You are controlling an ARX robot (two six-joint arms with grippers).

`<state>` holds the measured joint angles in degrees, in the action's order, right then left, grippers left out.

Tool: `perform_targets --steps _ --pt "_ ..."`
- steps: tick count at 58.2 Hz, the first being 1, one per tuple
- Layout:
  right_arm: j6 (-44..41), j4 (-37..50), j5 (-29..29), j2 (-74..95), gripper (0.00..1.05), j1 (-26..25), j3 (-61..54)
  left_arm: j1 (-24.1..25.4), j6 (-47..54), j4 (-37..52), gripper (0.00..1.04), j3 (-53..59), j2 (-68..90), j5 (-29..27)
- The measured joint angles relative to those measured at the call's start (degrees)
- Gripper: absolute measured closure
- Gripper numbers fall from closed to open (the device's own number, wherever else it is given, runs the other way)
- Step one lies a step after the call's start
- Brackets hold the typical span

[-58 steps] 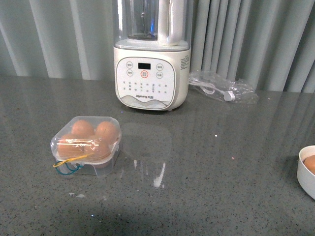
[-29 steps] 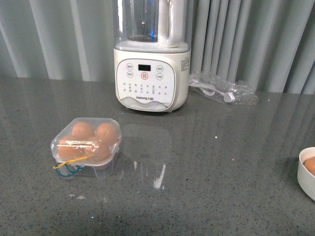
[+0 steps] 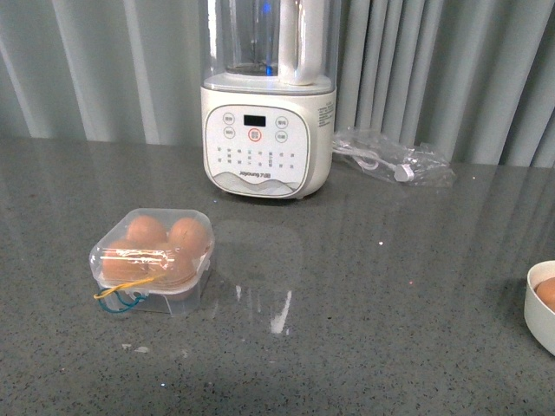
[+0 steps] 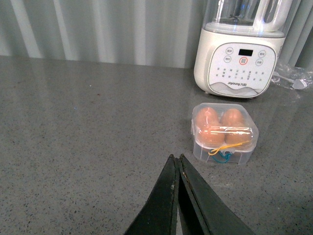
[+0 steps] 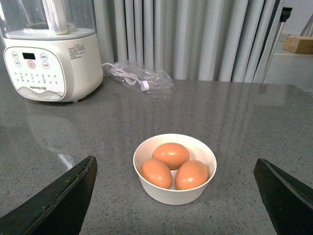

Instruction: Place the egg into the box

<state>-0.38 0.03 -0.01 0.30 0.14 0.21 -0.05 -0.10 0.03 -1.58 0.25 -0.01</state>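
The egg (image 5: 171,154) to be moved is, by my judgement, one of three brown eggs lying in the white bowl (image 5: 146,188) on the bench (image 5: 234,122); I take the rear one, farthest from the right wrist camera, as the easiest pick. It lies on its side with its long axis running roughly along the line between the jaws. Its blunt and narrow ends are hard to tell apart, so which way it points I cannot say. The other two eggs rest just beside it, nearer the camera, touching or nearly so.

The bowl sits ahead of the right gripper (image 5: 173,215) and about midway between its jaws, which stand spread wide and hold nothing. That arm is plainly the nearer one. In the front view only the bowl's edge shows at the far right of the bench.

The box (image 3: 152,260) stands well apart on the robot's left, in front of the blender (image 3: 268,95). Its clear lid looks shut, with eggs inside and the yellow and blue bands at its front edge. The left gripper (image 4: 175,164) hangs short of the box with its jaws pressed together, empty.

A bagged cable (image 3: 392,156) lies beside the blender, out of the way.
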Motion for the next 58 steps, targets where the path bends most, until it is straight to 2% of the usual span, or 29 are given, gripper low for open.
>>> perform_targets --steps 6,8,39,58 --pt "0.00 0.00 0.02 0.00 0.07 -0.02 0.00 0.00 -0.04 0.00 1.01 0.00 -0.04 0.00" --pt "0.00 0.00 0.00 0.00 0.07 -0.02 0.00 0.00 -0.02 0.00 0.97 0.00 -0.04 0.00" --pt "0.00 0.00 0.00 0.00 0.07 -0.02 0.00 0.00 -0.02 0.00 0.06 0.00 -0.04 0.00" --pt "0.00 0.00 0.00 0.00 0.07 -0.02 0.00 0.00 -0.02 0.00 0.07 0.00 -0.04 -0.02"
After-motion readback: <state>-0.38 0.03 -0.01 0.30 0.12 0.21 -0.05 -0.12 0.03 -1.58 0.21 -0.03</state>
